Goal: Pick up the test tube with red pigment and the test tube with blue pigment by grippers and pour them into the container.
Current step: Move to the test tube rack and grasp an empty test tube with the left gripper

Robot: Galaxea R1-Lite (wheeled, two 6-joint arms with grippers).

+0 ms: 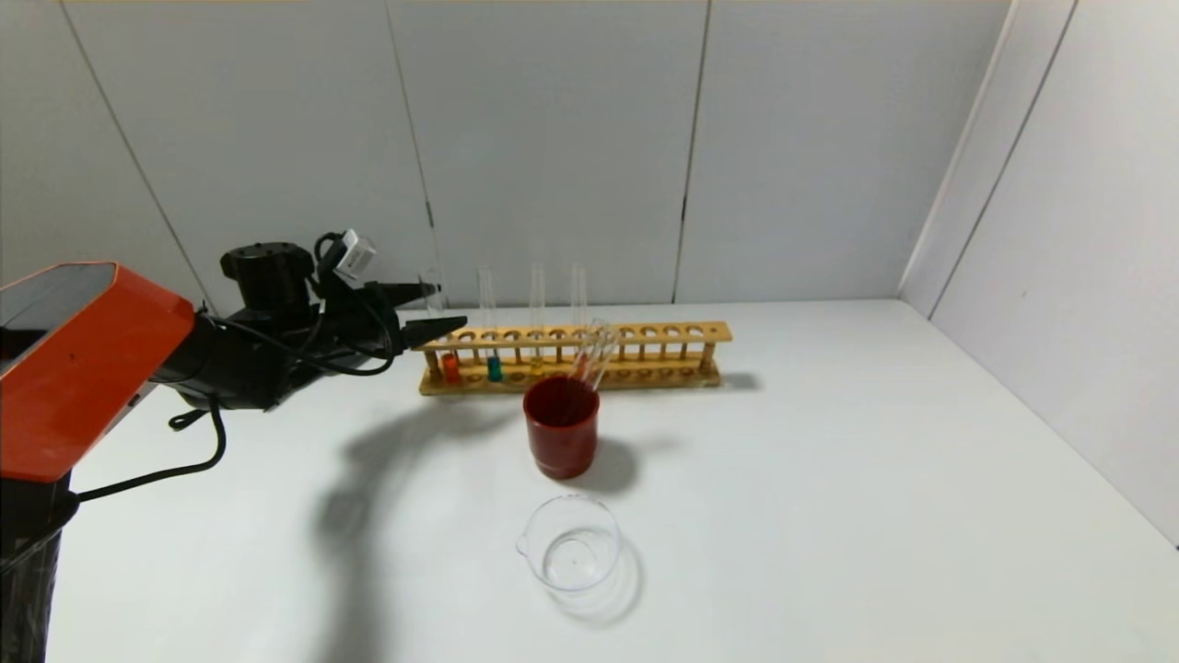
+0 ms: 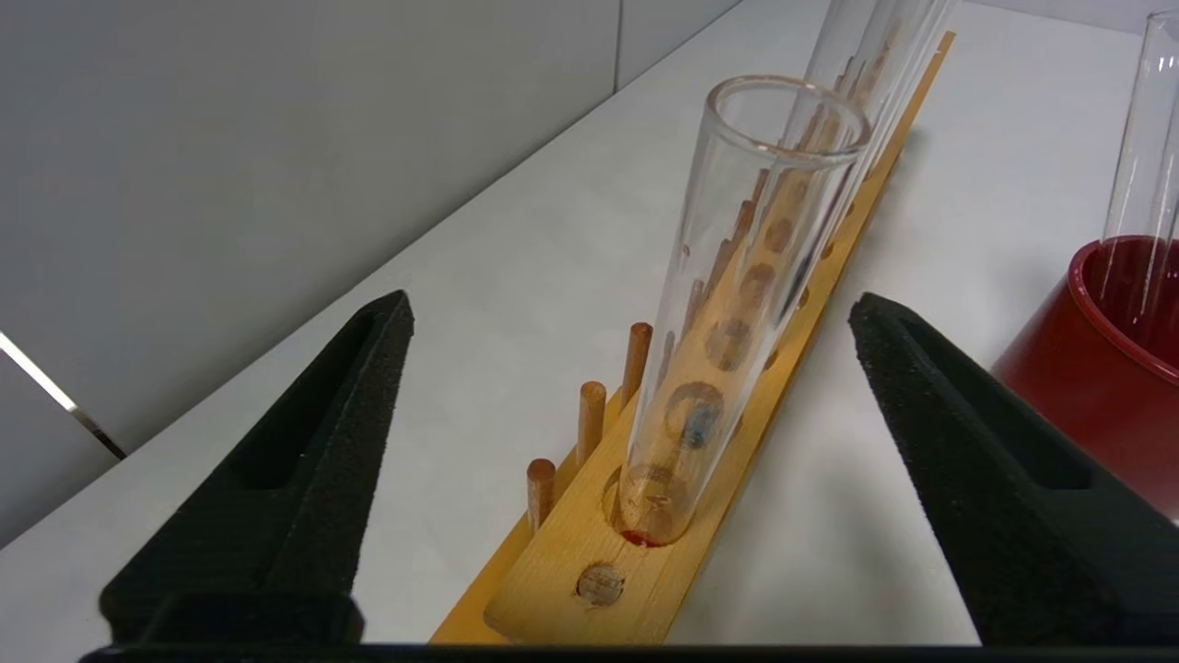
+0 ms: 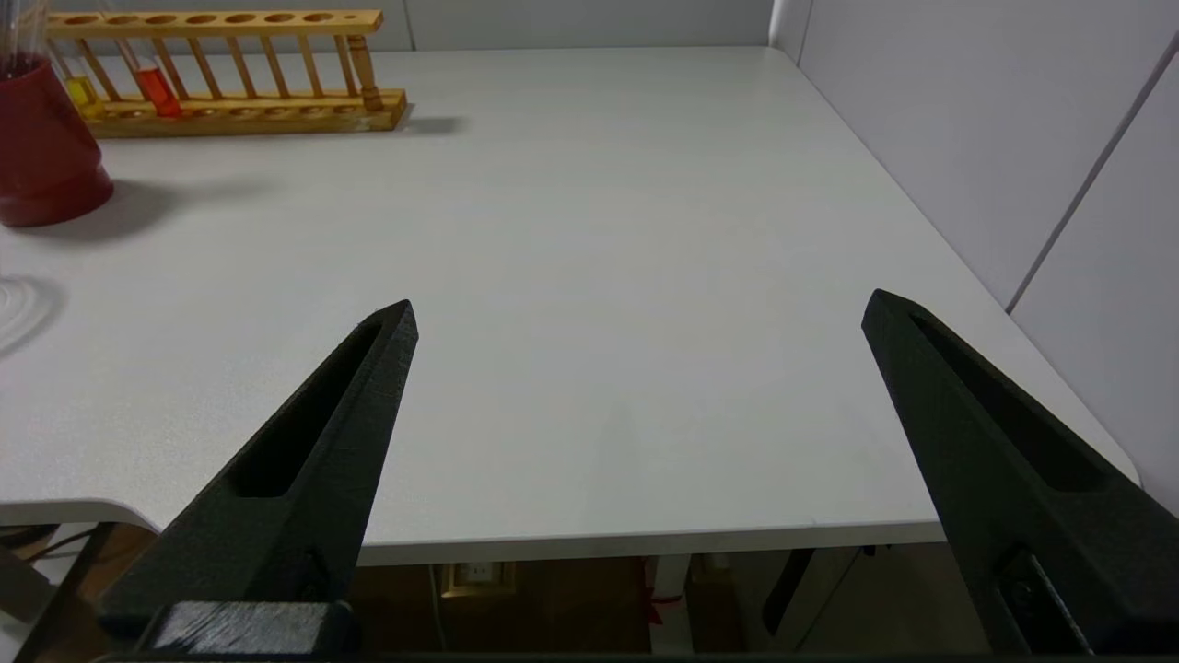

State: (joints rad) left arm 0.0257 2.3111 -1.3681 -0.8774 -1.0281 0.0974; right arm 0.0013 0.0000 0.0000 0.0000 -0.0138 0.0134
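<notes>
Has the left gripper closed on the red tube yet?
No. In the left wrist view the left gripper stands open, both fingers clear of the test tube with red pigment, which sits in the wooden rack.

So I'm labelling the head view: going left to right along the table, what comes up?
Left gripper → red-liquid tube → teal-liquid tube → dark-red cup → right end of the wooden rack.
</notes>
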